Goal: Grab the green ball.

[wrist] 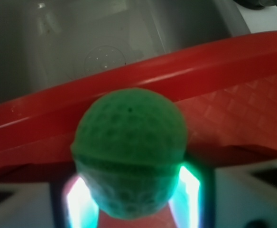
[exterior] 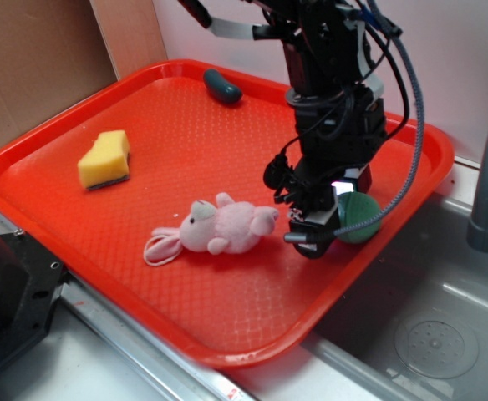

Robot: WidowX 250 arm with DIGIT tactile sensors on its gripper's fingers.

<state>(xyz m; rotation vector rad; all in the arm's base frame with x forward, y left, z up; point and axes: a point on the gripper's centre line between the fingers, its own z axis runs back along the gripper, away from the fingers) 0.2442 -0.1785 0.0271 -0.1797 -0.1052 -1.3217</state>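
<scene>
Sitting at the near-right edge of the big red tray (exterior: 102, 251), hard by the sink (exterior: 444, 334), is where this grab plays out. Largest first: the tray carries everything, and its raised rim is the danger line, because the green ball (exterior: 363, 217) rests right against it. Next down, the gripper (exterior: 319, 225) has its jaws either side of the ball, pressed to its flanks, so I judge them clenched on it. A round, dimpled ball can squirt out of a pinch, and if it does, it rolls over that rim into the sink. The pink plush bunny (exterior: 223, 227) lies just beside the jaws and could snag them. The yellow sponge (exterior: 104, 159) and dark pickle-like thing (exterior: 222, 86) sit well apart.

The exterior view gives the whole layout and neighbours. The wrist view alone shows the green ball (wrist: 129, 152) centred between lit fingertips (wrist: 188, 190), with dimpled texture and seam.
</scene>
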